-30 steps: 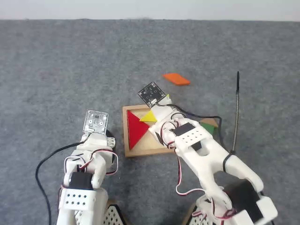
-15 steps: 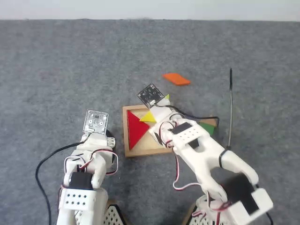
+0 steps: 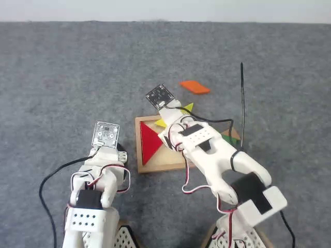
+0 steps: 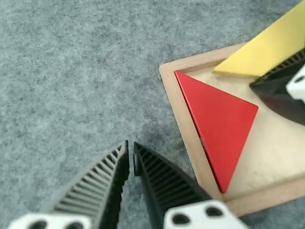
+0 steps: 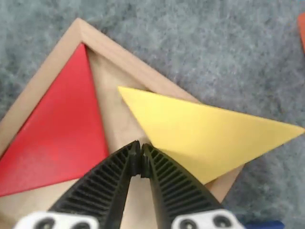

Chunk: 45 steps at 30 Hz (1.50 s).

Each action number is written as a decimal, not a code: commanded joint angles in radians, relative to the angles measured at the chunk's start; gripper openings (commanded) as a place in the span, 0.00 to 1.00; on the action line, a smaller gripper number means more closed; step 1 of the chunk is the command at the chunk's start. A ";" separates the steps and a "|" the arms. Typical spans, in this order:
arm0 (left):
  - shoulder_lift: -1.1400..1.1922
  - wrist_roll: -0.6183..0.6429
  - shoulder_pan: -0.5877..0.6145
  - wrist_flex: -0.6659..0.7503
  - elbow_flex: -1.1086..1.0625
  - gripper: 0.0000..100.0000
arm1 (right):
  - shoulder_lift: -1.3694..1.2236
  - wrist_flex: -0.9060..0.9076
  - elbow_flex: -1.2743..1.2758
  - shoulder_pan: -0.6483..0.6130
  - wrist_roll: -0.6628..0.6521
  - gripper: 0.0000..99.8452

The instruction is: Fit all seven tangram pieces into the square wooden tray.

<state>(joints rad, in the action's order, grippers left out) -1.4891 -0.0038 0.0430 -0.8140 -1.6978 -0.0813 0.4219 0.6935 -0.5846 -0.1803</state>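
mostly grey felt [image 3: 77, 67], wooden tray [image 3: 155, 166], pale wall [image 3: 165, 10]

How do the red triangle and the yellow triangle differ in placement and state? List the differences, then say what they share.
The red triangle lies flat, wholly inside the wooden tray, one edge along a wall; the yellow triangle lies across the tray's rim, one corner out over the carpet. The shut right gripper has its tips at the yellow triangle's edge, not the red triangle's. Both are large flat triangles.
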 commanded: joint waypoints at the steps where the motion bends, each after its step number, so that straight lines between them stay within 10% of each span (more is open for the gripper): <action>1: -0.012 0.003 0.005 -0.002 0.008 0.01 | 0.007 -0.021 -0.080 -0.007 -0.012 0.01; 17: -0.012 0.003 0.005 -0.002 0.008 0.01 | 0.479 -0.019 0.091 0.119 -0.009 0.01; 30: -0.012 0.003 0.005 -0.002 0.008 0.01 | -0.050 0.067 -0.273 0.257 -0.012 0.01; 45: -0.012 0.003 0.005 -0.002 0.008 0.01 | -0.079 0.117 -0.213 0.189 -0.014 0.01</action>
<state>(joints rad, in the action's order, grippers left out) -1.4891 -0.0038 0.0430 -0.8140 -1.6978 -0.1826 0.5309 0.4603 -0.3452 -0.1834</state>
